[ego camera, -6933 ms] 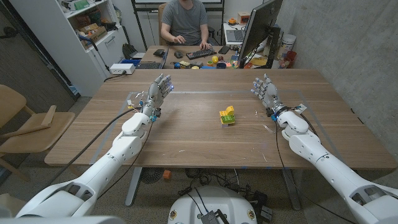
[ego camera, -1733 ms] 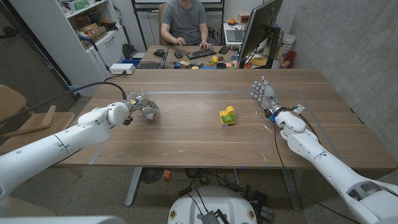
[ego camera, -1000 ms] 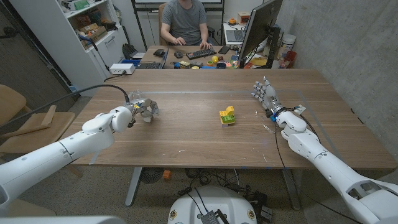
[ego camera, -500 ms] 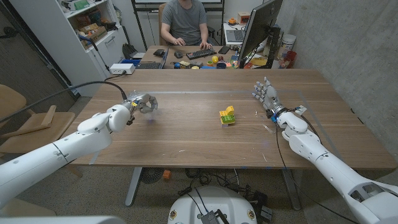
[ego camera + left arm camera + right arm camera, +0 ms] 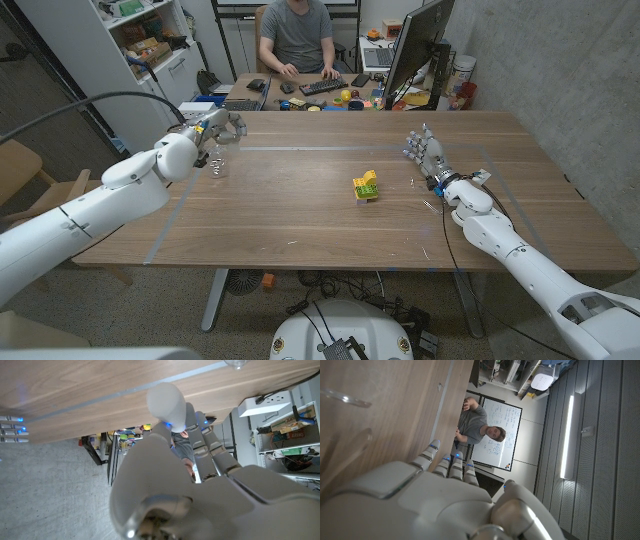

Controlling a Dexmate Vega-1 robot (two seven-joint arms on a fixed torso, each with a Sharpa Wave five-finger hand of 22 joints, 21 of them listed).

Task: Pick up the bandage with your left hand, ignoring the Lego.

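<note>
Left hand: our left hand (image 5: 219, 127) is raised above the table's (image 5: 300, 215) far left, fingers curled; we cannot tell whether it holds the bandage.
Right hand: our right hand (image 5: 425, 150) waits with fingers spread.
Lego: the Lego (image 5: 366, 186) sits untouched mid-table.
Progress: we judge the lift not yet under way, unconfirmed.

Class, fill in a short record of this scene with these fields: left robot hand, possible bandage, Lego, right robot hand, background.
Left robot hand: above the far left part of the table, fingers curled; unclear whether it holds anything.
Possible bandage: small clear item just below that hand; too small to identify.
Lego: yellow and green, on the table's middle, apart from both hands.
Right robot hand: at the table's right side, fingers apart, holding nothing.
Background: person seated at a desk behind the table.
</note>
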